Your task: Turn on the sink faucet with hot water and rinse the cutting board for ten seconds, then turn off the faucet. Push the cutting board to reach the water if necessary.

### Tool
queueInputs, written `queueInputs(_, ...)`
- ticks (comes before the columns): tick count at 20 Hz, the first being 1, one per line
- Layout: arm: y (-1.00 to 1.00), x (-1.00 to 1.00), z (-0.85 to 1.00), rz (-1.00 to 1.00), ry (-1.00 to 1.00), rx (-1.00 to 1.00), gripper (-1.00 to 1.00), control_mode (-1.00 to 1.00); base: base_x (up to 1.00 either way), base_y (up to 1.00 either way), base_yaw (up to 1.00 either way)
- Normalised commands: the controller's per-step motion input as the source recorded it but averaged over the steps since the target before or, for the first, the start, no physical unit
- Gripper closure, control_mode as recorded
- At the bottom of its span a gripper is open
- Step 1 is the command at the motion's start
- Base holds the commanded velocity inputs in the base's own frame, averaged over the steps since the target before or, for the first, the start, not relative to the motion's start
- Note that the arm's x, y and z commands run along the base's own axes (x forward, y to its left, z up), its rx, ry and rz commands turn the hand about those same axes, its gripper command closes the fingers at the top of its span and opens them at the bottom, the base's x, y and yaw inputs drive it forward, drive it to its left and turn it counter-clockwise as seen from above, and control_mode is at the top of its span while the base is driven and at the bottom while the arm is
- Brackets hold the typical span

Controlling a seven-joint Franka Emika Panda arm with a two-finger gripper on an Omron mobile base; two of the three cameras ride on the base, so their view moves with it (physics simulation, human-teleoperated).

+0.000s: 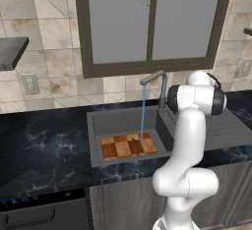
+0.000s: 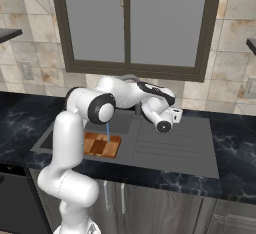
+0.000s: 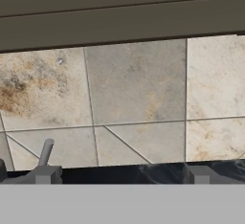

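Pincer [image 3: 122, 175] open near wall tiles [image 3: 139, 94]

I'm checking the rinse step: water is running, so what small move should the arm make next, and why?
Probably none yet: hold the open gripper near the sink faucet handle. The water already lands on the cutting board in the sink, so no push seems needed; closing the faucet comes after the rinse.

Arm bent forward, gripper [image 3: 122, 175] level with jaws spread wide, holding nothing
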Motion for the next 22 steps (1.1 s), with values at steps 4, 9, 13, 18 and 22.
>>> queueInputs(4, 0.0, 0.0, 0.0, 0.0, 0.0, 0.0, -1.0, -1.0, 0.0, 0.0, 0.0)
queueInputs(9, 0.0, 0.0, 0.0, 0.0, 0.0, 0.0, -1.0, -1.0, 0.0, 0.0, 0.0)
queueInputs(13, 0.0, 0.03, 0.0, 0.0, 0.0, 0.0, -1.0, -1.0, 0.0, 0.0, 0.0)
queueInputs(18, 0.0, 0.08, 0.0, 0.0, 0.0, 0.0, -1.0, -1.0, 0.0, 0.0, 0.0)
queueInputs(22, 0.0, 0.17, 0.0, 0.0, 0.0, 0.0, -1.0, -1.0, 0.0, 0.0, 0.0)
